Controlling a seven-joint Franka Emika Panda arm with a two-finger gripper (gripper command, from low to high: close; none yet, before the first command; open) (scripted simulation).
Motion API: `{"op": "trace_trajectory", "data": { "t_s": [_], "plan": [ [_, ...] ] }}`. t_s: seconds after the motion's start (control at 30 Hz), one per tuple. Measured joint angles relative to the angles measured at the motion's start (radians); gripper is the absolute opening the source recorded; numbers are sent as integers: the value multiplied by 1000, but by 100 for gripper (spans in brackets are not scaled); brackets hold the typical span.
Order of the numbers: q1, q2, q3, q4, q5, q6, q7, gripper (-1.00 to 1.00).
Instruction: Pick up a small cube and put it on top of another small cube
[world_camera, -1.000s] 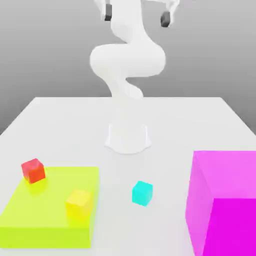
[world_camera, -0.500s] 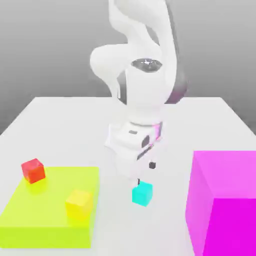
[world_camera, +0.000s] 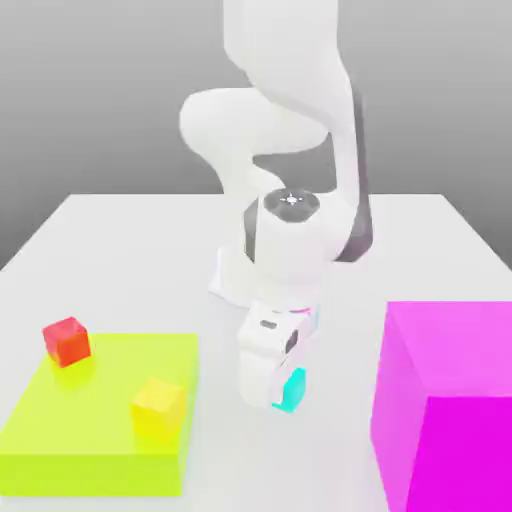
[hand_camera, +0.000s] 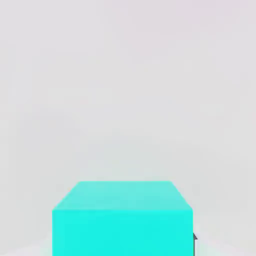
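Arm mostly glossy white, near-blank surfaces, smooth rounded segs, no sharp corners on the big parts. Base white too, flared at the foot. Lower link fat & bulbous, bends in an S-ish curve w/ a narrower neck. Upper link broad, tapers down one side. Dk grey strip runs along the edge on the exterior view's right, widening to a dk grey patch by the wrist. Wrist = white, roughly cylindrical, w/ dk grey round cap on top, small bright mark mid-cap. Hand white, boxy w/ rounded edges; small dk slot on top, dk oval-ish patch on the side. Bit of pink/magenta tint where hand meets wrist.
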Motion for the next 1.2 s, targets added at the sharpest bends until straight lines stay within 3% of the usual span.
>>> {"op": "trace_trajectory", "data": {
  "t_s": [0.17,0.3,0.87,1.07,1.1,1.2],
  "plan": [
    [61,-159,-81,-30,-76,-129,57,-100],
    [38,-299,-87,-52,-135,-246,103,-100],
    [-504,-499,-335,226,-240,-711,714,-100],
    [-529,-362,-377,222,-184,-578,718,-100],
    [-528,-336,-379,217,-174,-548,712,100],
    [-528,-336,-379,217,-174,-548,712,100]
  ]
}}
